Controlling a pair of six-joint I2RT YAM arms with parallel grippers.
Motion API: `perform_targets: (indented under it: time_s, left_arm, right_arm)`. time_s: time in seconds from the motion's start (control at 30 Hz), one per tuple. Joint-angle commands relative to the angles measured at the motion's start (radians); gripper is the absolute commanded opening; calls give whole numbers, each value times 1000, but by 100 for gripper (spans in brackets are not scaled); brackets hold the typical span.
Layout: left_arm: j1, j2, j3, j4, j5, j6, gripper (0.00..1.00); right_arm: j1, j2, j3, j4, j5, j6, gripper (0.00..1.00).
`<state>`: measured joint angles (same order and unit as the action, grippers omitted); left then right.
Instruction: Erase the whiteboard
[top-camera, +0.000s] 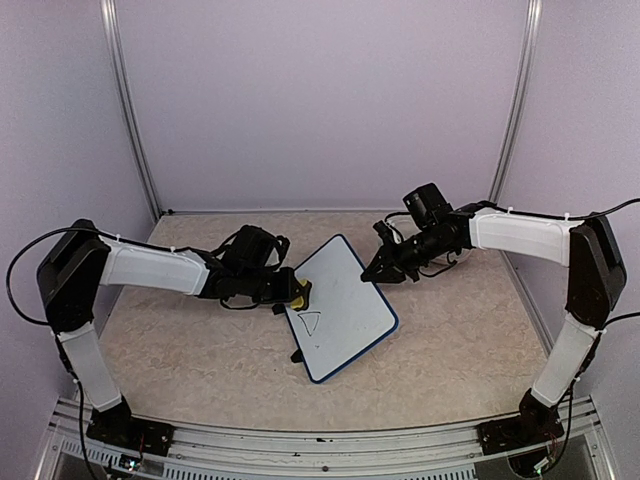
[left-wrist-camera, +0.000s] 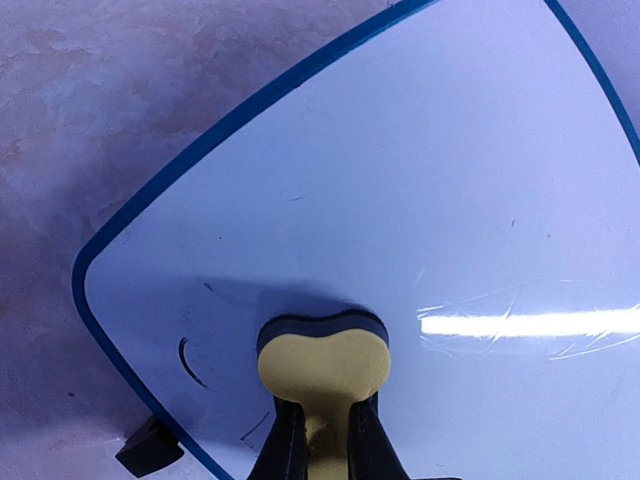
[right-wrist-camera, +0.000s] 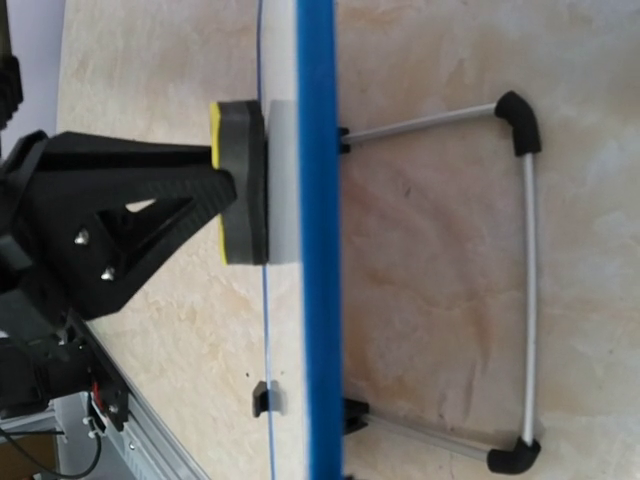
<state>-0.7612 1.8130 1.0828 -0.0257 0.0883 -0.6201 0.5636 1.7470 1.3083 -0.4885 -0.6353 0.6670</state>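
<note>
Lavender walls (top-camera: 320, 100), aluminium posts at the corners, beige marbled table (top-camera: 450, 350). The whiteboard (top-camera: 350, 295) sits mid-table between the two arms, turned corner-on. It is propped at a tilt on a wire stand (right-wrist-camera: 528, 280) with black end caps. From the right wrist it shows edge-on, blue rim toward the camera.

Left jaws: nearly closed, clamped on the yellow eraser (left-wrist-camera: 323, 365), whose dark felt face lies flat against the board near its left corner. Right jaws: nearly closed, tips at the board's far right rim. Whether they pinch the rim or only brace against it, I cannot tell.

Marks to clear: a small triangle scribble (top-camera: 308, 322) just on the near side of the eraser, and a curved stroke (left-wrist-camera: 190, 362) beside it in the left wrist view. The rest of the face looks clean, with glare.

Handling, my reading: a light, stiff panel, glossy and slippery on the face. On that thin stand it will likely skate or tip under a sideways wipe, so it wants steadying. Best purchase is the blue rim, on the side opposite the eraser and clear of the writing face. Press modestly; the stand looks slight.
</note>
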Motion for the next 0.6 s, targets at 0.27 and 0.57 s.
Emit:
perform_targets:
  time_s: [0.27, 0.57]
  left_arm:
    - [139, 101, -27, -53, 133, -73, 0]
    - [156, 153, 22, -21, 110, -89, 0]
  right_arm:
    - [13, 16, -5, -16, 3, -27, 0]
    - [13, 10, -19, -6, -1, -28, 0]
